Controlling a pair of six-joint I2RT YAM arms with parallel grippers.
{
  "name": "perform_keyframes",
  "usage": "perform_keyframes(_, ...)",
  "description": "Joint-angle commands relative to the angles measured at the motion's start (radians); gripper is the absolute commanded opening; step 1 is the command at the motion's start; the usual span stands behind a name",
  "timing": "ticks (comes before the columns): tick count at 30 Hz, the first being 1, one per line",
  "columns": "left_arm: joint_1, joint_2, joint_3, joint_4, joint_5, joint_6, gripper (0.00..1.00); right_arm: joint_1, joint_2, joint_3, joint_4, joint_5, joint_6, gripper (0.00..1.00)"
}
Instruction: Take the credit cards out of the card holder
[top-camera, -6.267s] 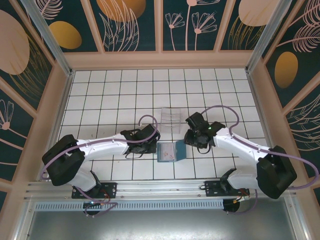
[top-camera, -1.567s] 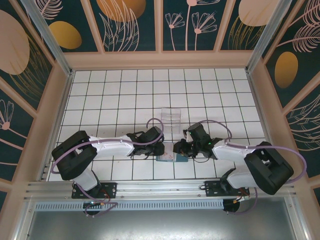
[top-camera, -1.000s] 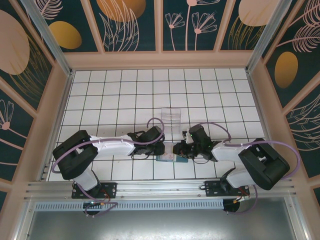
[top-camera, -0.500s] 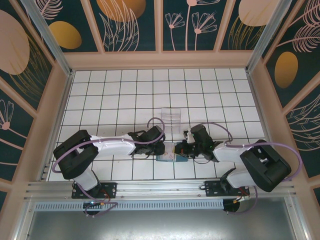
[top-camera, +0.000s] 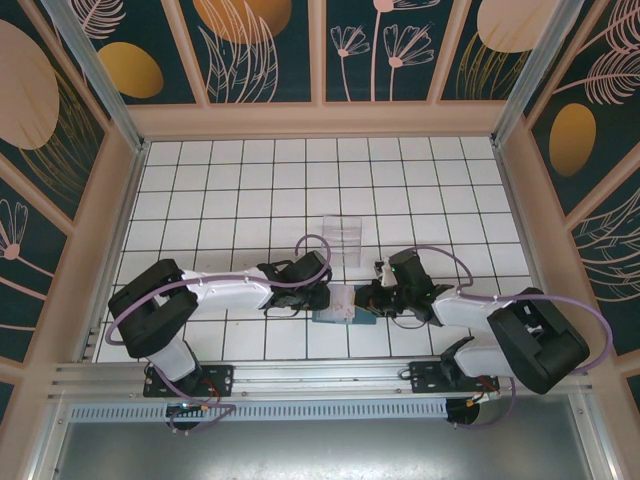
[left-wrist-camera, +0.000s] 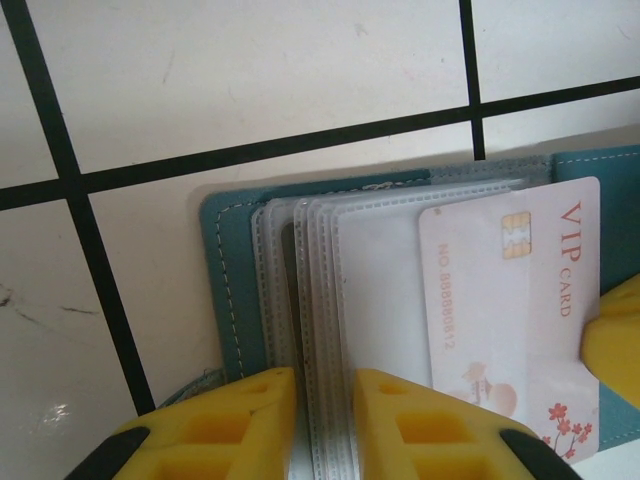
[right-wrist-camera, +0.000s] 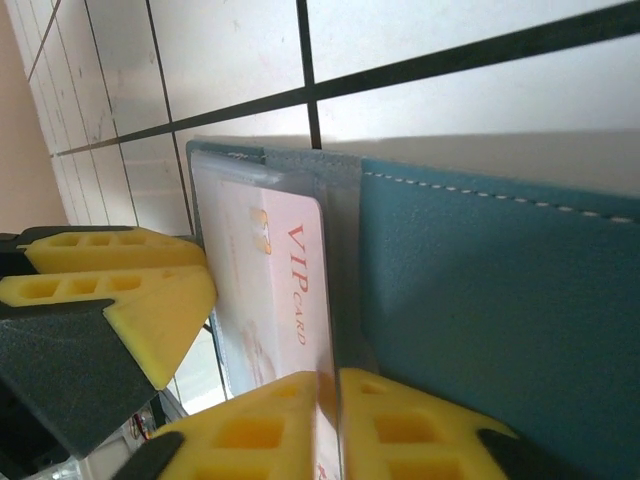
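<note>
1. Tiled table (top-camera: 200, 190): the work goes on near its front edge, between my two wrists.
2. Clear tray (top-camera: 345, 237): at 12 o'clock of the wallet and apart from it. It plays no part in this step.
3. Card holder (top-camera: 330, 316): teal, lying open and flat on the tiles.
4. Plastic sleeves (left-wrist-camera: 370, 270): a stitched stack inside the holder.
5. My left gripper (left-wrist-camera: 325, 425): at the holder's 9 o'clock side, jaws narrow and pinched on the stack as an anchor.
6. Pale card (left-wrist-camera: 505, 300): marked VIP, partly out of its sleeve and pointing toward 3 o'clock in the left wrist view.
7. My right gripper (right-wrist-camera: 330, 430): jaws nearly together on the card's outer edge (the sleeve film may be caught too, I cannot tell).

Handling note: I judge the draw is best made straight toward 3 o'clock and level with the table. The left pinch should stay firm so the holder does not drag. If the sleeve lifts with the card, I should regrip on card alone.
</note>
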Motion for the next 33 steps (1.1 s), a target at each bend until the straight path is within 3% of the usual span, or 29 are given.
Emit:
perform_keyframes(1, -0.003, 0.043, -0.009, -0.079, -0.025, 0.007, 0.24, -0.01, 0.007, -0.01, 0.008, -0.015, -0.022, 0.21)
perform_keyframes(15, -0.003, 0.044, 0.0, -0.077, -0.019, 0.008, 0.24, -0.008, 0.098, -0.007, 0.119, -0.073, -0.006, 0.24)
perform_keyframes(23, -0.003, 0.044, 0.005, -0.079, -0.018, 0.008, 0.25, 0.004, 0.097, 0.024, 0.063, -0.084, -0.044, 0.21)
perform_keyframes(26, -0.003, 0.047, 0.004, -0.079, -0.018, 0.008, 0.25, 0.004, 0.076, 0.039, 0.02, -0.068, -0.057, 0.16)
perform_keyframes(33, -0.002, 0.045, 0.006, -0.08, -0.019, 0.006, 0.25, 0.006, 0.046, 0.053, -0.014, -0.064, -0.071, 0.2)
